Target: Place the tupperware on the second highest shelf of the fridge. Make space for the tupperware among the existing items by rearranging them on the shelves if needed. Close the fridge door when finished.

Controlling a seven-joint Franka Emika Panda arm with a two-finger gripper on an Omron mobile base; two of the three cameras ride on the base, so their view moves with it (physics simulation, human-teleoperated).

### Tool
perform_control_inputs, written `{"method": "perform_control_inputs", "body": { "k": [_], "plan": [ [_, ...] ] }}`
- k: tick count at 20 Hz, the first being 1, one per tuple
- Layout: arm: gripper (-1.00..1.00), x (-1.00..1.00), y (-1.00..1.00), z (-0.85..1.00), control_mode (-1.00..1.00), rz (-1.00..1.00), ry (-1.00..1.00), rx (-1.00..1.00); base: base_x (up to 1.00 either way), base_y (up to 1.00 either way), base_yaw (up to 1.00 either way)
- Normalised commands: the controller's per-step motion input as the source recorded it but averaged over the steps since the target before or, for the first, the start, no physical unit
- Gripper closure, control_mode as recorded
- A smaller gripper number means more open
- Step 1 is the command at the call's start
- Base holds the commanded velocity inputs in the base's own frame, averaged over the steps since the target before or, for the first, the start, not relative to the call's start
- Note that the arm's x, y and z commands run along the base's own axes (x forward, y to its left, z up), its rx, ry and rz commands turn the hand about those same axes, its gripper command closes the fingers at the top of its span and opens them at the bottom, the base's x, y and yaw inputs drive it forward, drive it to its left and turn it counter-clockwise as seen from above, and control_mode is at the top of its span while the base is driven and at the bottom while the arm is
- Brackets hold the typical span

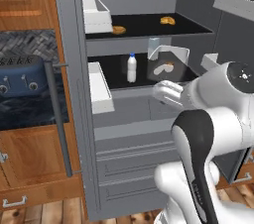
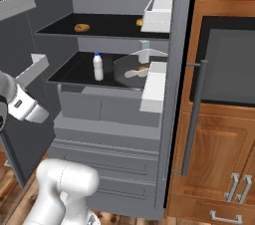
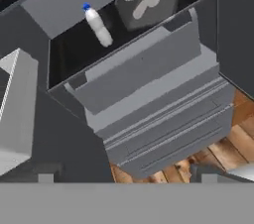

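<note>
While the tupperware [image 1: 167,65] sits upright on its base at the right end of the second highest shelf [image 1: 115,69], standing level with its open face turned up, the job looks far from settled. The drumstick shows pale against the tub's grey inside in the right base view, where the tub [image 2: 133,71] stands just beside the door-side edge of that shelf. A small white bottle [image 1: 131,67] with a blue cap stands upright near the shelf's middle, apart from the tub. On the top shelf [image 1: 149,24] lie two orange-yellow lumps — one near the left edge [image 1: 118,30], one toward the back right [image 1: 167,20]. The tool's two dark tips rise at the bottom of the hand view [image 3: 124,176], set wide apart with nothing between them, and look well short of the fridge [image 3: 149,94]. As I judge it, the risk is a knock: a tub resting on its base could slide, spill the drumstick, or drop off the front edge if nudged. A reach to move it could also knock the bottle over. The fridge door [image 2: 191,84] stands open, and its white bin [image 2: 155,85] sits close to the tub — swinging it shut might strike the raised rim.
</note>
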Motion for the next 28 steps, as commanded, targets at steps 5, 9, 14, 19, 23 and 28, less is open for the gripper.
{"method": "perform_control_inputs", "body": {
  "k": [5,9,14,19,23,28],
  "plan": [
    [-1.00,-0.72,1.00,0.00,-1.00,0.56,0.19,-0.65,0.00,0.00,0.00],
    [-1.00,-0.28,1.00,-0.01,-1.00,0.46,0.30,-0.62,0.00,0.00,0.00],
    [-1.00,0.17,1.00,-0.09,-1.00,0.29,0.22,-0.53,0.00,0.00,0.00],
    [-1.00,0.55,0.99,-0.44,-1.00,0.10,0.04,-0.45,0.00,0.00,0.00],
    [-1.00,0.58,0.91,-0.83,-1.00,0.07,0.03,-0.42,0.00,0.00,0.00],
    [-1.00,0.34,0.90,-1.00,-1.00,0.07,-0.01,-0.40,0.00,0.00,0.00]
  ]
}}
